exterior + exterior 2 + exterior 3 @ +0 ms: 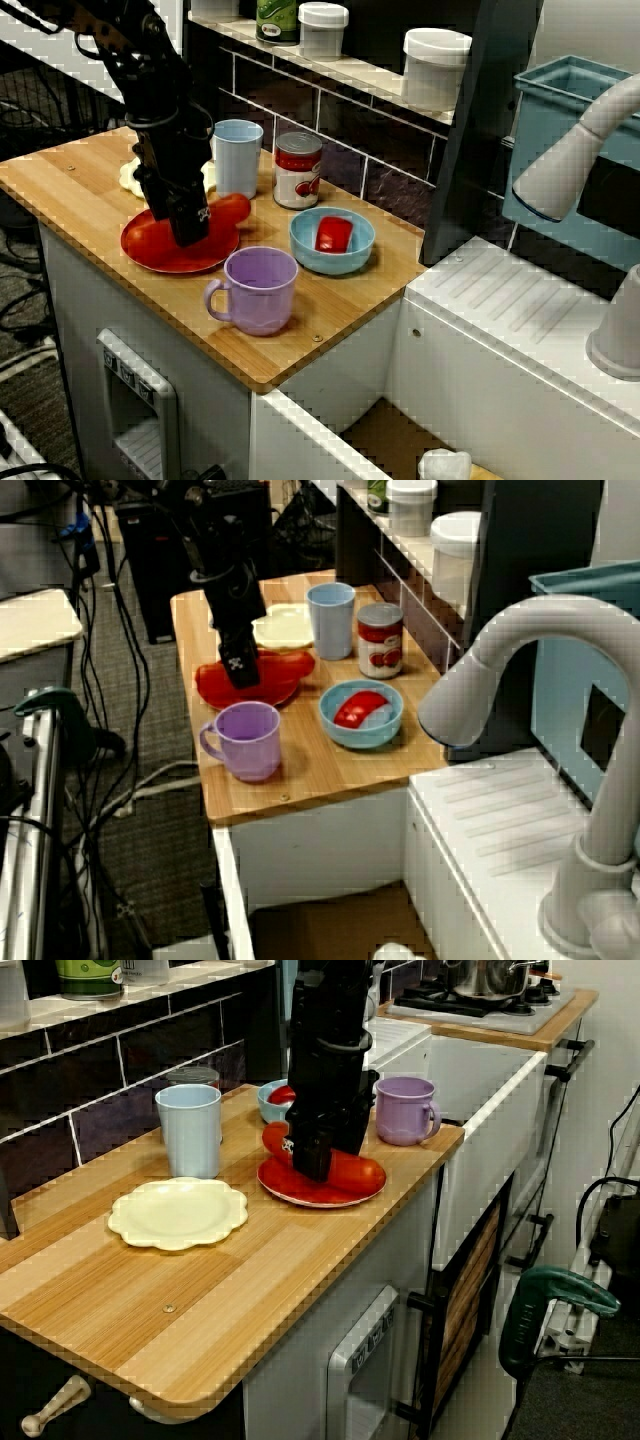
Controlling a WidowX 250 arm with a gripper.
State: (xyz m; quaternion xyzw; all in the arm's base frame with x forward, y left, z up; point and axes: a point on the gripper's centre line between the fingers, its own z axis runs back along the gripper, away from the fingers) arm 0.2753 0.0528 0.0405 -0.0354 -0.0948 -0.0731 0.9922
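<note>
Purple mug (258,290), blue bowl (330,263) and cup (238,158) ring the red plate (148,246)

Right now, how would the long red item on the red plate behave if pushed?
The long red item looks rounded and glossy, so it would probably roll or slip. The red plate is shallow, so it may slide off.

A glossy red, elongated toy vegetable (350,1171) lies on its side across a round red plate (310,1196). The plate sits flat on the wooden worktop (250,1280), near the middle of the frame in the view along the worktop.
</note>
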